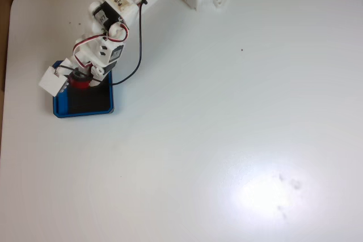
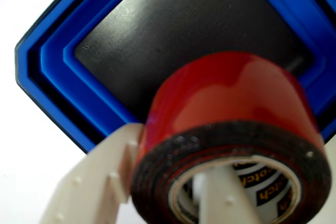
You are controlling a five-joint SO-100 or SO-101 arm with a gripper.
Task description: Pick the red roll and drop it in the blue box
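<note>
Red roll held over the blue box, ready for the drop.

The gripper (image 2: pixel 173 192) grasps the red roll (image 2: pixel 231 124), one finger through its hollow centre, directly above the black floor of the blue box (image 2: pixel 52 61); in the fixed view it hangs near the box's upper rim, with free floor below.

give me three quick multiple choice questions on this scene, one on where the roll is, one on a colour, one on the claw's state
1. Where is the red roll?
A. lying on the bare table
B. held over the blue box
C. beside the white breadboard

2. What colour is the box's inner floor?
A. black
B. yellow
C. white

3. What is the claw doing?
A. wide open, holding nothing
B. shut on the box rim
C. shut on the roll, one finger through its core

Answers: 1 B, the wrist view shows the roll in front of the box floor. 2 A, the floor inside the blue rim is black. 3 C, white fingers flank the roll's wall.
</note>
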